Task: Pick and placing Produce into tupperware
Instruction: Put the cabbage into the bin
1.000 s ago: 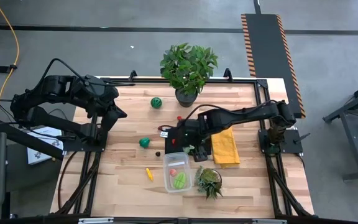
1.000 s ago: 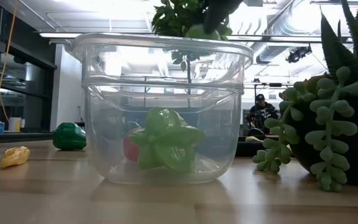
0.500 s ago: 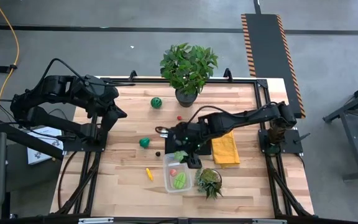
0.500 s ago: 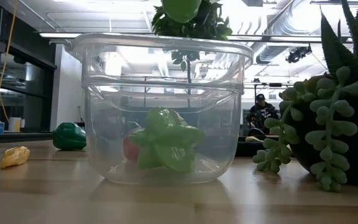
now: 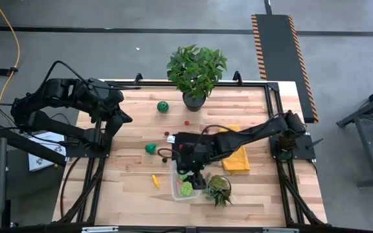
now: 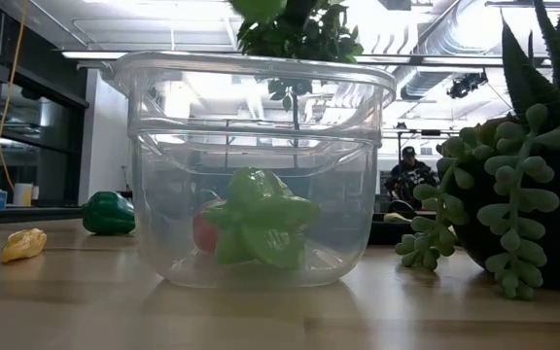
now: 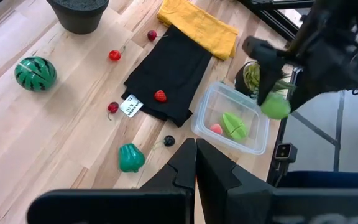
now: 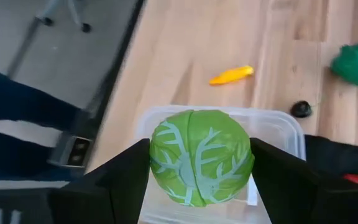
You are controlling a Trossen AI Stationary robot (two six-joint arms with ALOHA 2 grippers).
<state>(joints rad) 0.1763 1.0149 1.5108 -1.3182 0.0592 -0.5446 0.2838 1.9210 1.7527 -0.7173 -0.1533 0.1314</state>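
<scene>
My right gripper (image 5: pixel 189 169) hovers over the clear tupperware (image 5: pixel 185 182) near the table's near edge, shut on a round green cabbage-like piece (image 8: pixel 201 155). That piece shows above the container's rim in the low view (image 6: pixel 258 8) and in the left wrist view (image 7: pixel 275 104). Inside the tupperware (image 6: pixel 256 170) lie a green star-shaped piece (image 6: pixel 261 222) and a red piece (image 6: pixel 205 231), resting on its floor. My left gripper (image 5: pixel 119 120) waits shut at the table's far left. My right gripper pinches the green round piece between its two fingers (image 8: pixel 129 171), one on each side at its widest part (image 8: pixel 160 158). The fingers come from above, pointing down. The piece is lifted clear, above the open tupperware (image 8: pixel 278 121).
A potted plant (image 5: pixel 196 71) stands at the far edge and a spiky succulent (image 5: pixel 217 188) right of the tupperware. A black cloth (image 7: pixel 176 68) and a yellow cloth (image 5: pixel 235 154) lie mid-table. Loose pieces: watermelon (image 5: pixel 163 107), green pepper (image 5: pixel 150 148), yellow piece (image 5: pixel 155 180), dark berry (image 8: pixel 301 109), red berries (image 7: pixel 115 55).
My right gripper has carried the green round piece from over the black cloth toward the near edge and now stands above the tupperware. It has stayed shut on the piece. The pieces inside the container have not moved.
</scene>
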